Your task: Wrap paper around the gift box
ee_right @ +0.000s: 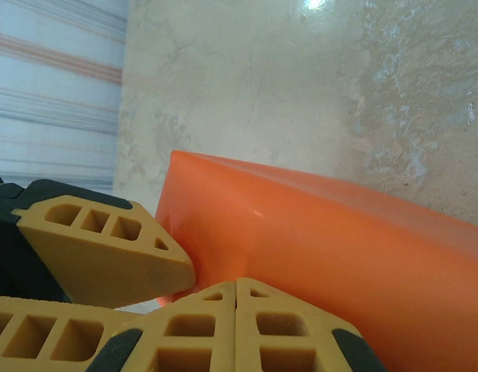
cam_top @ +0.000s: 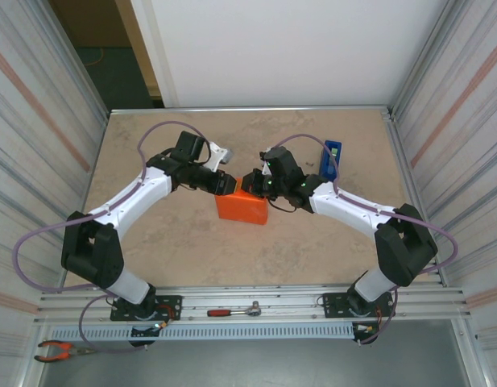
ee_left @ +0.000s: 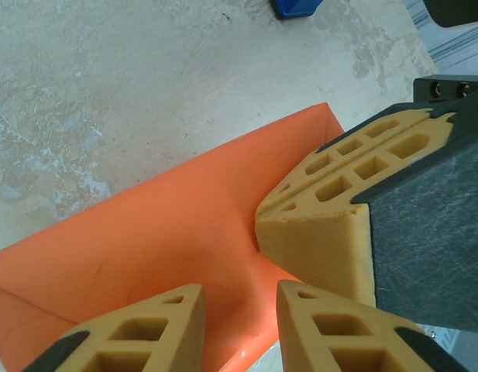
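The orange paper (cam_top: 242, 208) lies folded into a block at the middle of the table; the gift box is hidden under it. My left gripper (cam_top: 229, 184) is at the block's far edge. Its jaws stand open a little over the paper (ee_left: 161, 240), and orange shows in the gap at the gripper (ee_left: 240, 329). My right gripper (cam_top: 250, 181) meets it from the right. It is shut, with its fingertips together at the gripper (ee_right: 236, 285) against a crease in the paper (ee_right: 339, 240). The two grippers nearly touch.
A blue tape dispenser (cam_top: 332, 158) stands at the back right, behind the right arm. A red-handled tool (cam_top: 234, 310) lies on the front rail and pliers (cam_top: 59, 349) at the front left. Striped walls close in both sides.
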